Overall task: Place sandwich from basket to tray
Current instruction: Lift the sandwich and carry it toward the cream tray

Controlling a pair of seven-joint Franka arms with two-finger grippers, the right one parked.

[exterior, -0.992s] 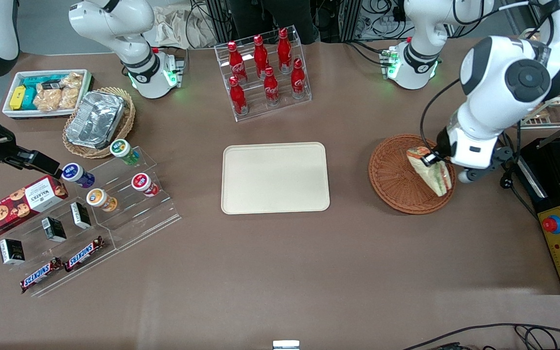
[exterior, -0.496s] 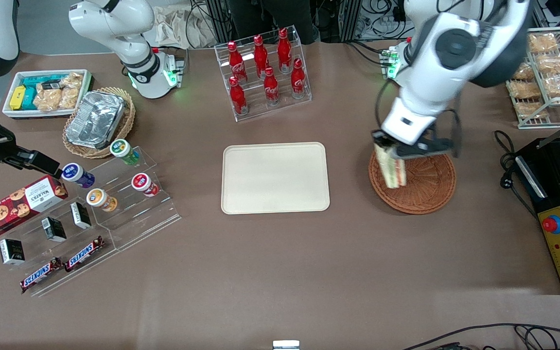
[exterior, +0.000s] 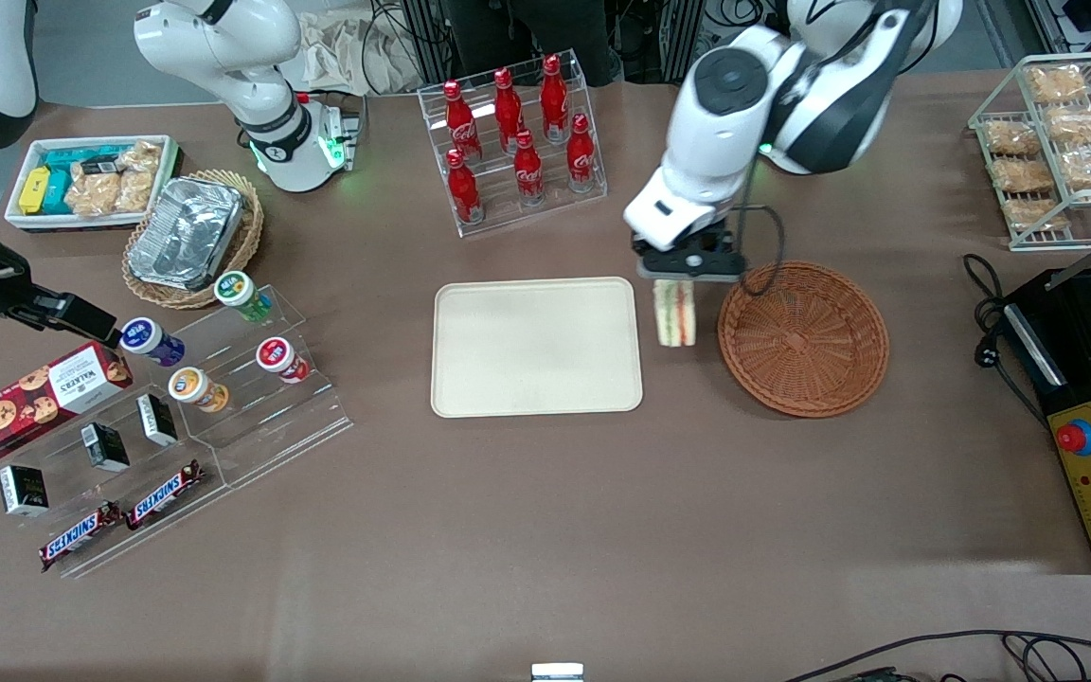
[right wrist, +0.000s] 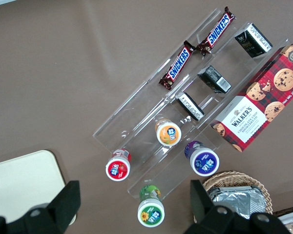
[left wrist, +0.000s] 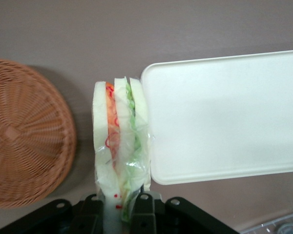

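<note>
Brown tabletop (exterior: 527, 530) with loads of snack stuff on it. Going across in the front view: the cream tray (exterior: 536, 347) sits mid-table with nothing on it, then the sandwich (exterior: 674, 313) hangs in the air over the bare strip between tray and wicker basket (exterior: 803, 338), just beside the tray's edge. Gripper (exterior: 688, 277) is clamped on the wrapped wedge's upper end, layers showing red, orange, green. Basket has nothing in it. Bagged pastries sit on a wire rack (exterior: 1057, 142) toward the working arm's end.
</note>
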